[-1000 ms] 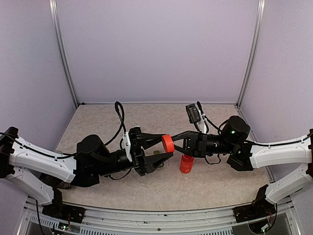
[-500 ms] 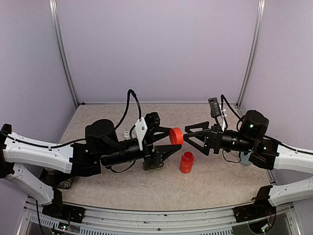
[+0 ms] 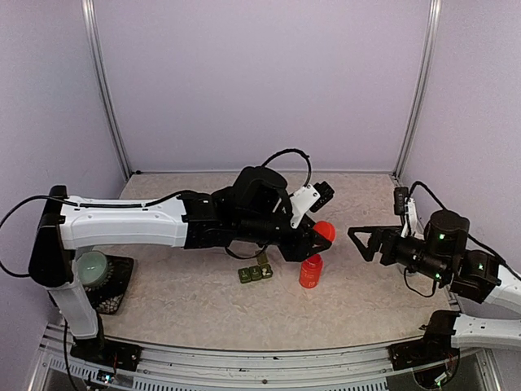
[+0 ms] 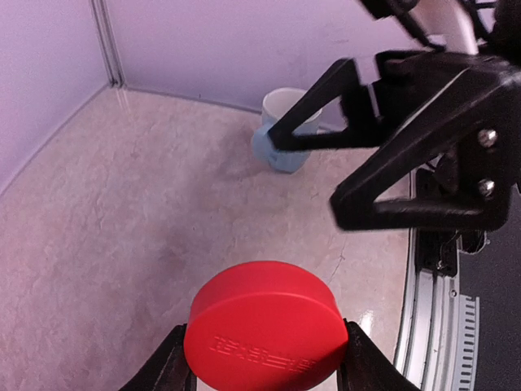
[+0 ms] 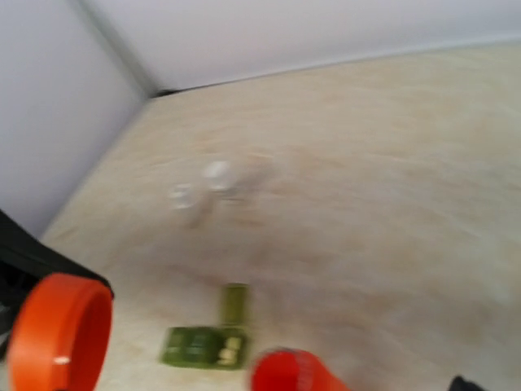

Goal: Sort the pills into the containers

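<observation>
The left gripper (image 3: 324, 235) reaches across the table's middle, shut on a red bottle cap (image 4: 264, 326) by its rim. It hangs just above the open red bottle (image 3: 310, 271), which stands upright. The dark green containers (image 3: 256, 273) lie left of the bottle. In the blurred right wrist view the containers (image 5: 203, 346) show one lid (image 5: 236, 303) raised and pale specks in a compartment. I cannot make out separate pills. The right gripper (image 3: 356, 244) hovers open and empty to the right of the cap, and its black fingers (image 4: 407, 187) face the left wrist camera.
A pale blue mug (image 4: 281, 140) stands on the table behind the right gripper. A dark stand with a round grey-green thing (image 3: 96, 269) sits at the left edge. Two small clear blurred objects (image 5: 216, 173) lie near the back left corner. A metal rail (image 4: 440, 326) borders the table.
The right gripper has opened, let go of the cap and drawn back to the right. The left arm has swung right with the cap, down to just above the bottle.
</observation>
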Robot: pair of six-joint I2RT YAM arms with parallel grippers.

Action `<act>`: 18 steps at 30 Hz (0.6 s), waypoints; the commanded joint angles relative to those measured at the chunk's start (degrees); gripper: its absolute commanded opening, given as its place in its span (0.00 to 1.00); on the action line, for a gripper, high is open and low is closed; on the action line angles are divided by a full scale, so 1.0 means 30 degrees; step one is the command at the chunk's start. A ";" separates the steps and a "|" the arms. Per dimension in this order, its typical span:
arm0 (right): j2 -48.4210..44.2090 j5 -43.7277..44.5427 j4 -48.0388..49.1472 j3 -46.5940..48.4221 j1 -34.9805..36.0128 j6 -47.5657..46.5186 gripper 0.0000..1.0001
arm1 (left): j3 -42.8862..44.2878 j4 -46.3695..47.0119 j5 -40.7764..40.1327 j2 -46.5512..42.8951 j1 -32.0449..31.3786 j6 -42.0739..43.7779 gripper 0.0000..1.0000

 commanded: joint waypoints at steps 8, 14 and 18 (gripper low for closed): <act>0.1408 0.2673 -0.4342 -0.0005 -0.0111 0.1687 1.00 | 0.7702 -0.9038 0.3329 0.5938 0.1729 -0.0883 0.43; 0.1459 0.2715 -0.4273 -0.0557 -0.0093 0.2132 1.00 | 0.9512 -1.0968 0.3649 0.7060 0.2206 -0.0953 0.43; 0.0719 0.3077 -0.4319 -0.0837 -0.0111 0.2362 1.00 | 1.1561 -1.3138 0.3241 0.8258 0.2178 -0.0744 0.43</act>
